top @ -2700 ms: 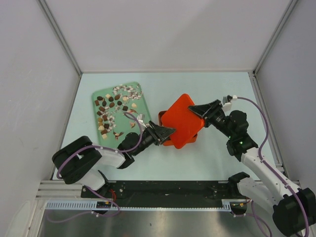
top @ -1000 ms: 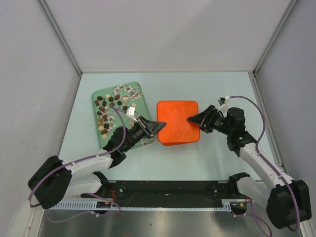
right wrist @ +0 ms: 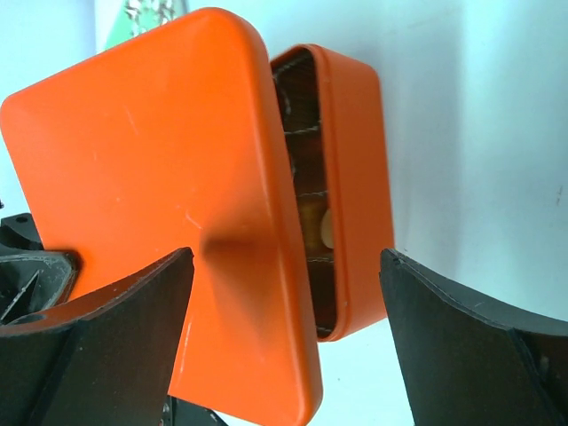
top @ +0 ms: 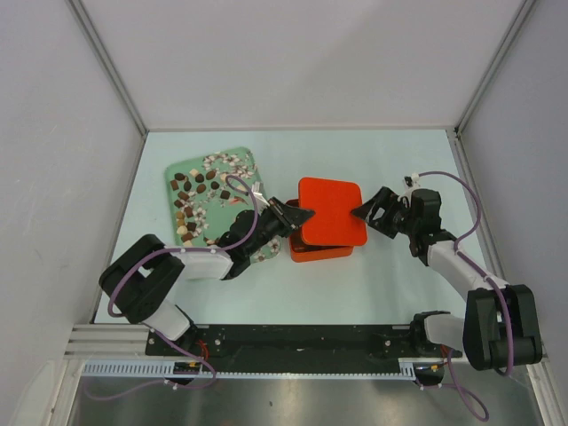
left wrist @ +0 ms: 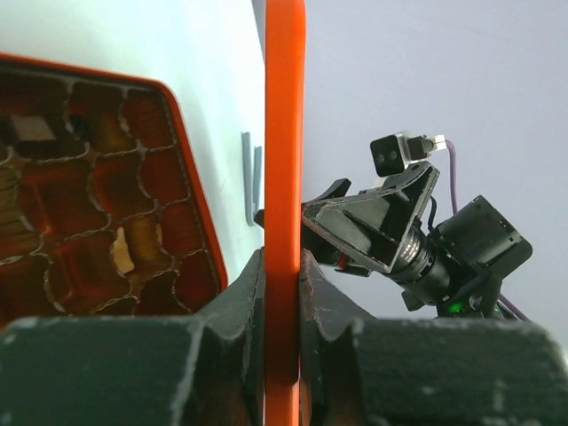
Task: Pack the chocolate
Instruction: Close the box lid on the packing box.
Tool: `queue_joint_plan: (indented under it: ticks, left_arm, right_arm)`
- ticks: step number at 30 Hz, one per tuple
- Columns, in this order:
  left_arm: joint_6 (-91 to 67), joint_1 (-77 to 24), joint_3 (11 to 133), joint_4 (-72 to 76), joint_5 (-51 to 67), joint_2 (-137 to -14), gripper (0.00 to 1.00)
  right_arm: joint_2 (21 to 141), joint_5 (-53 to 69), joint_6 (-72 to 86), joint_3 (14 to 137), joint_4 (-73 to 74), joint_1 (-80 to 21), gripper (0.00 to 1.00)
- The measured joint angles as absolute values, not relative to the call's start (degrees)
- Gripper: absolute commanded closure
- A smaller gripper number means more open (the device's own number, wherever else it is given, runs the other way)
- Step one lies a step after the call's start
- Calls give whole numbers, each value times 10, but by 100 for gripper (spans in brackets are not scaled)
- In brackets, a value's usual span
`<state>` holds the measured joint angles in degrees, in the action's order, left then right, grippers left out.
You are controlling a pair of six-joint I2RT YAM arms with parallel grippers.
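While left gripper [left wrist: 284,266] pinches the orange lid [top: 333,211] by its edge, raised over the box [top: 319,252], right gripper [top: 366,211] hangs spread just right of it. Chocolate [top: 197,191] lies on green tray [top: 251,177], far left. Step: uncovering. Next: park lid aside, then pick pieces.

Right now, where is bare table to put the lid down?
Bare table lies behind the tray and lid, and in front of the box between the arms. Crowded: around the lid, between left hand and right hand, and on the tray.
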<state>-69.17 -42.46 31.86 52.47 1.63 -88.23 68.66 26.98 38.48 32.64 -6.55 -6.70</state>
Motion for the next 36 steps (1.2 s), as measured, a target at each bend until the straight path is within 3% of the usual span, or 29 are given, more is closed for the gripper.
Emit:
queue_joint_plan:
  ticks: [27,36]
  left_arm:
    - [-699,-426,284,526,-46,-916,99]
    - [-689,-428,273,533,-60,-916,76]
  right_arm:
    - [833,317,375,327,-182,-89,10]
    - [857,335,374,330,-187,-104,12]
